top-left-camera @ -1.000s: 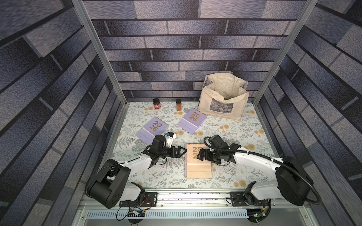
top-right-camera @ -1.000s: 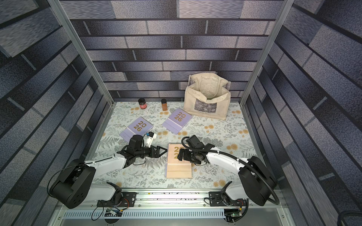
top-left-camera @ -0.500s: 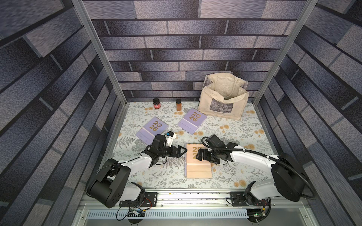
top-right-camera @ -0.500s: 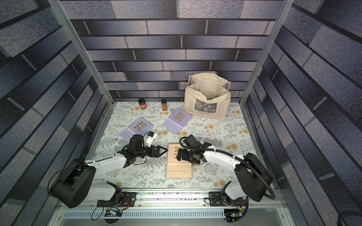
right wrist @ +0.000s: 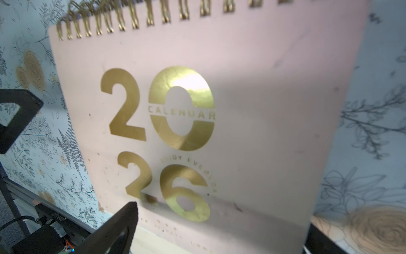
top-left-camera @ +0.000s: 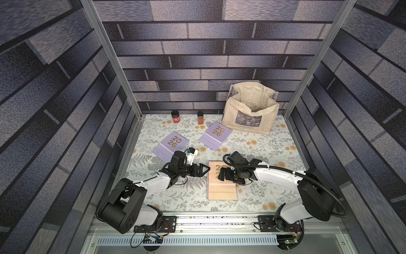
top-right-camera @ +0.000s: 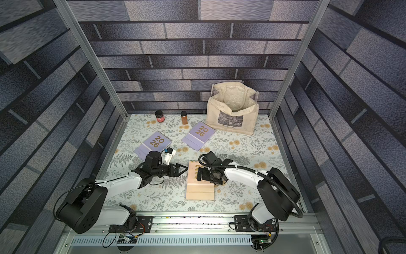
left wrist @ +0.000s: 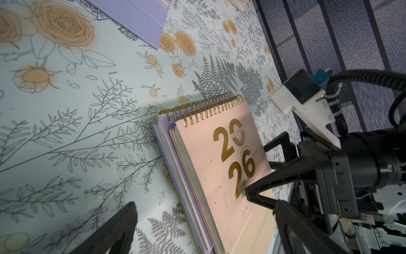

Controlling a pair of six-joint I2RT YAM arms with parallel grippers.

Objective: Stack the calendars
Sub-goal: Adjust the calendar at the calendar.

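At the far edge from me, right side: a cream canvas tote bag (top-left-camera: 250, 116), upright, mouth open, grey picture printed on its front, backed against the wall. Well left of it, a short dark jar with a red label (top-left-camera: 175, 116) and a slim amber jar with a black lid (top-left-camera: 200, 117) stand near each other. All sit on my pale floral-print table cover (top-left-camera: 274, 151). Grey brick-pattern wall panels (top-left-camera: 197, 55) on three sides, with aluminium corner posts (top-left-camera: 109, 57).

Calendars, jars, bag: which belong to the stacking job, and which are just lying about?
Job: peach calendar; left lilac calendar; right lilac calendar.
Lying about: cream tote bag; red-labelled jar; amber spice jar.
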